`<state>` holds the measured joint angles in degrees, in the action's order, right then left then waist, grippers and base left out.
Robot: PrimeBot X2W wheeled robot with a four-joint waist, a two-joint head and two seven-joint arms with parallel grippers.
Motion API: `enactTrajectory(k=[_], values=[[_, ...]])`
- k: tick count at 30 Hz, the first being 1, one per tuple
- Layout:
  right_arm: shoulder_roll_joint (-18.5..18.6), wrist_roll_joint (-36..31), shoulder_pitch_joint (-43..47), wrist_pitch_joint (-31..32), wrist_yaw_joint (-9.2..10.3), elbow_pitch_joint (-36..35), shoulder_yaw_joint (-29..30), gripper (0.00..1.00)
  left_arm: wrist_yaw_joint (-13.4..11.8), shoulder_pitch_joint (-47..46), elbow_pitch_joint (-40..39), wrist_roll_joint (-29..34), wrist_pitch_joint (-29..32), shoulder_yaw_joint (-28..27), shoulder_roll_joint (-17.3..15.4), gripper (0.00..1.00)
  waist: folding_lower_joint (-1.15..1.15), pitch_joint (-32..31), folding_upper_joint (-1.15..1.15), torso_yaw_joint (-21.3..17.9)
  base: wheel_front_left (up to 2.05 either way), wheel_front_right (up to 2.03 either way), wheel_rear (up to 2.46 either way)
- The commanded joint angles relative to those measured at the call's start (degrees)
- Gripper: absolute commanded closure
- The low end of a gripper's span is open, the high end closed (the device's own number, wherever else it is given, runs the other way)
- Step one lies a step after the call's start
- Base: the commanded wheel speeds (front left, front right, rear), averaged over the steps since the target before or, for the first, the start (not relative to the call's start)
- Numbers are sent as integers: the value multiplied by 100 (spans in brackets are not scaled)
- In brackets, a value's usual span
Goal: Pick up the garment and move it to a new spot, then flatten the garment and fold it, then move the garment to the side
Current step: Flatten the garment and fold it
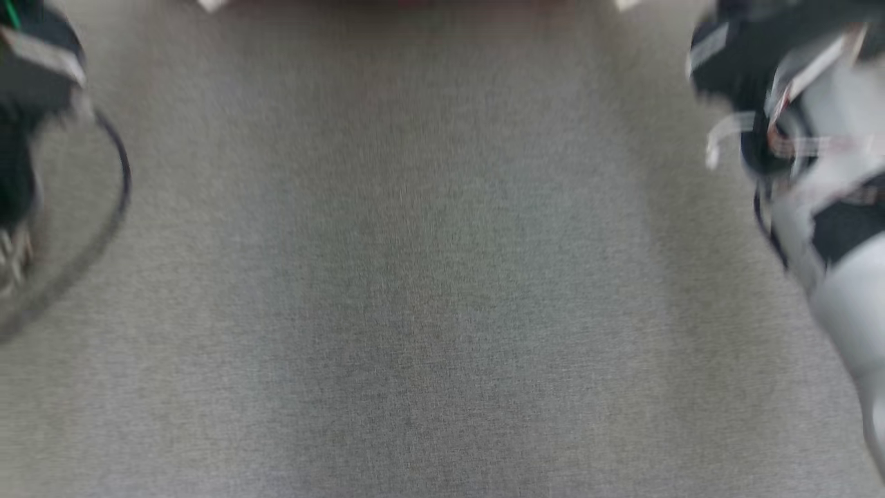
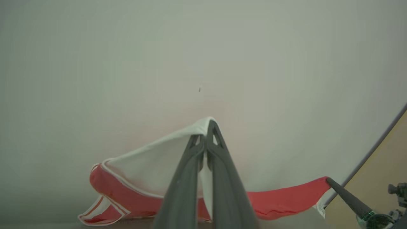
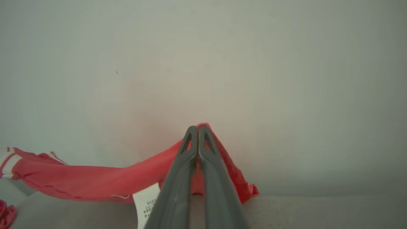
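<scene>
My left gripper [image 2: 205,135] is clamped on a white edge of the garment [image 2: 283,198]; the red-and-white cloth sags from the fingertips toward 7 and 4 o'clock in the left wrist view. My right gripper [image 3: 197,132] is pinched on a red edge, cloth trailing to 8 o'clock, white label [image 3: 147,203] at 7. Head view is blurred: grey surface [image 1: 442,277], pale right forearm [image 1: 850,311] at 3 o'clock.

Blur smears the head view — left arm [image 1: 28,104] and right arm [image 1: 830,207] run off its edges. The label [image 3: 147,203] on the garment [image 3: 95,178] carries print too small to read.
</scene>
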<state>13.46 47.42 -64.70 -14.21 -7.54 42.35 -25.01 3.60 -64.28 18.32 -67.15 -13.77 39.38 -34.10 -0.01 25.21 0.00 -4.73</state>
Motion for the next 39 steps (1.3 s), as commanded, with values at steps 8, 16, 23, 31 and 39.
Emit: enactTrajectory(k=[8, 16, 23, 31, 39], values=[[514, 513, 1797, 15, 11, -919, -453, 100, -878, 2285, -1744, 138, -150, -274, -319, 100, 1, -1247, 0, -12, 0, 0, 0], [872, 679, 3296, 402, 11, -1598, -444, 100, -1256, 4572, -2851, 741, -145, -1205, 168, 100, 1, -1757, 0, -35, 0, 0, 0], [1012, 571, 4410, 926, 10, -2046, -72, 100, -1228, 5921, -3165, 880, -142, -1426, 689, 100, 1, -1989, 0, -14, 0, 0, 0], [831, 18, 5873, 1964, 11, -2762, 1028, 100, -1245, 7207, -3004, 1032, -143, -1842, 1295, 100, 1, -2326, 0, 91, 0, 0, 0], [446, -434, 6797, 2862, 11, -3260, 1612, 100, -1263, 7883, -2812, 1003, -141, -1856, 1394, 100, 1, -2372, 0, 264, 0, 0, 0]])
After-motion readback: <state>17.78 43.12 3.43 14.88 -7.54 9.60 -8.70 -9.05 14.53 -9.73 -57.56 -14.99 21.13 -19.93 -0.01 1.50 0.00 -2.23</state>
